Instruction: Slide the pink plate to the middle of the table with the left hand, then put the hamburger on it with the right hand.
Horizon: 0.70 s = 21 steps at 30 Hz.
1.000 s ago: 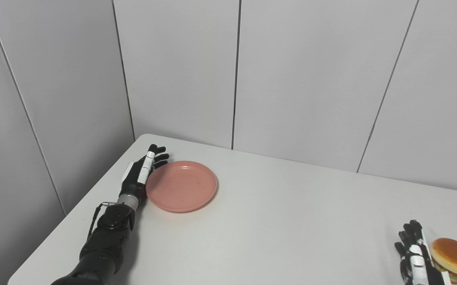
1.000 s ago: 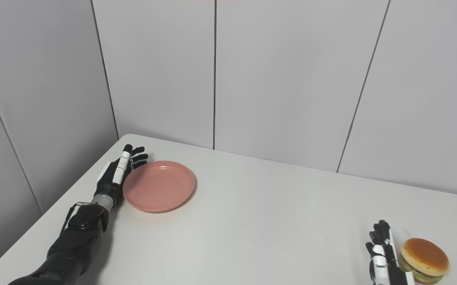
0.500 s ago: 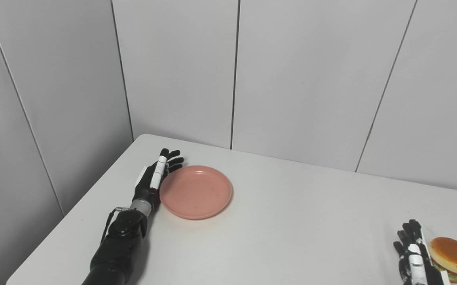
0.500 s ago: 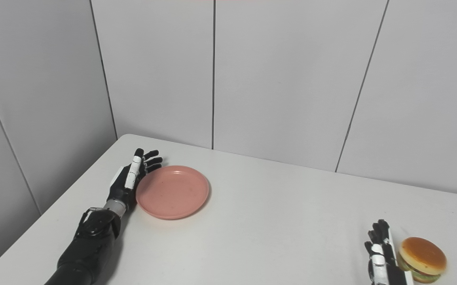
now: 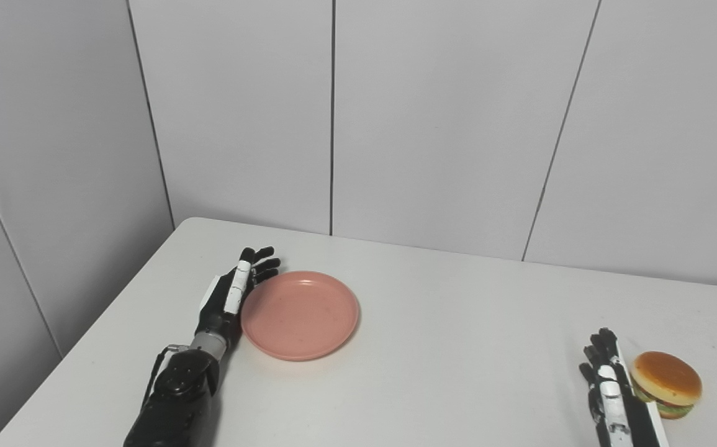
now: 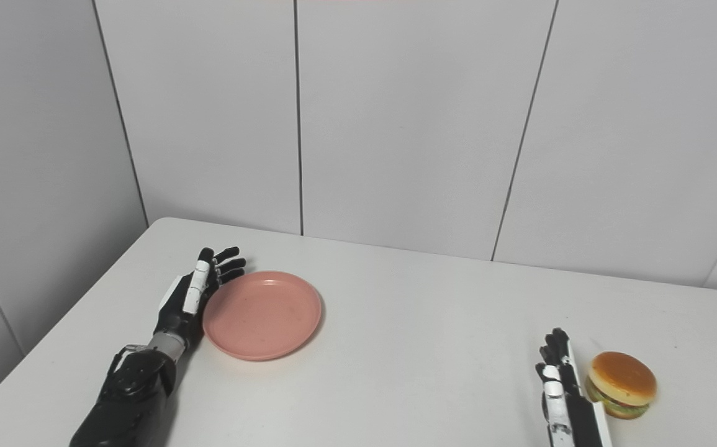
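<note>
The pink plate (image 5: 300,313) lies flat on the white table (image 5: 445,347), left of centre. My left hand (image 5: 232,293) rests edge-on against the plate's left rim, open, its fingers stretched toward the back wall. The hamburger (image 5: 667,383), a brown bun over green and red layers, sits at the front right. My right hand (image 5: 606,379) stands open just left of the hamburger with a small gap between them, holding nothing; its wrist runs off the bottom edge.
Grey panelled walls close the table's back and left sides. The table's left edge (image 5: 91,335) runs close behind my left arm. Bare white tabletop stretches between the plate and the hamburger.
My left hand has pushed the plate to the right along the table, staying against its rim. The camera has swung right, shifting the whole picture. The right hand stays beside the hamburger.
</note>
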Motion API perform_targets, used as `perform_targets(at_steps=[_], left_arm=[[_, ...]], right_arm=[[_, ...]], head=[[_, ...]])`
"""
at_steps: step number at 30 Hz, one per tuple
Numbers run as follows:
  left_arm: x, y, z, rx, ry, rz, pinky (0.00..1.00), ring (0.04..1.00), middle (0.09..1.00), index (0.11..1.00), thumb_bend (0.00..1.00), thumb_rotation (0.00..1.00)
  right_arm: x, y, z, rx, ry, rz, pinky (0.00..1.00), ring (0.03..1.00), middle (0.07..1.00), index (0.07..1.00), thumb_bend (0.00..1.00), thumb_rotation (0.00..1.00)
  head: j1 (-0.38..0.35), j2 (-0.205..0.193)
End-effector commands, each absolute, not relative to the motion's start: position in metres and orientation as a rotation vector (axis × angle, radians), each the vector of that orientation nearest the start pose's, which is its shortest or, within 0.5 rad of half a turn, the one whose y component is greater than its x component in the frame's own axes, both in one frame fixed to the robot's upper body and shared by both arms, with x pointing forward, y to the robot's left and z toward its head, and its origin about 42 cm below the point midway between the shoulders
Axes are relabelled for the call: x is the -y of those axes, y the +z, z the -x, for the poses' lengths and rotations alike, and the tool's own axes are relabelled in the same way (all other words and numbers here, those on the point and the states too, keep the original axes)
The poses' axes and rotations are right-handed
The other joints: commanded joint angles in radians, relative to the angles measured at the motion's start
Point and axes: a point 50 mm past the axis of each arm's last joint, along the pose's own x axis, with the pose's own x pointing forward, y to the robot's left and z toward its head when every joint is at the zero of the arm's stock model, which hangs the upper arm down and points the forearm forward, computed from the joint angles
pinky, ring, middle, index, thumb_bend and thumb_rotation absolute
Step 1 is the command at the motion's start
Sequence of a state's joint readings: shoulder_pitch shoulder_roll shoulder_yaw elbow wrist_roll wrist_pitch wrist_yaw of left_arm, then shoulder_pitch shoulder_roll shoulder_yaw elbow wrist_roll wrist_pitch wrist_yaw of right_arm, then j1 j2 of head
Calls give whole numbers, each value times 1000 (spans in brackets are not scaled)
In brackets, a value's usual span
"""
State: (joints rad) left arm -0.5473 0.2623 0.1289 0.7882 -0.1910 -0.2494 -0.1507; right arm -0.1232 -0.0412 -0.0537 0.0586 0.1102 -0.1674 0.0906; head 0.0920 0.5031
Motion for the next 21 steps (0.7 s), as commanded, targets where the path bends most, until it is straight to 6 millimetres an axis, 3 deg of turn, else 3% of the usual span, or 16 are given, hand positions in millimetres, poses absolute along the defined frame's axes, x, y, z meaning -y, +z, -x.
perform_targets(at_steps=[1, 9, 21], left_arm=[[-296, 120, -452, 44, -79, -2, 798, 839, 815, 798, 890, 1000], [-287, 116, -448, 40, -160, 17, 822, 854, 831, 807, 892, 1000], [-250, 118, -435, 10, -228, 23, 810, 839, 817, 789, 882, 1000]], right_arm=[[214, 111, -314, 166, 58, -98, 1000, 1000, 1000, 1000, 531, 957], [203, 116, -315, 158, 81, -123, 1000, 1000, 1000, 1000, 538, 927], [184, 125, -321, 144, 61, -115, 1000, 1000, 1000, 1000, 568, 890]], head=[[-21, 9], [-106, 39], [-232, 109]])
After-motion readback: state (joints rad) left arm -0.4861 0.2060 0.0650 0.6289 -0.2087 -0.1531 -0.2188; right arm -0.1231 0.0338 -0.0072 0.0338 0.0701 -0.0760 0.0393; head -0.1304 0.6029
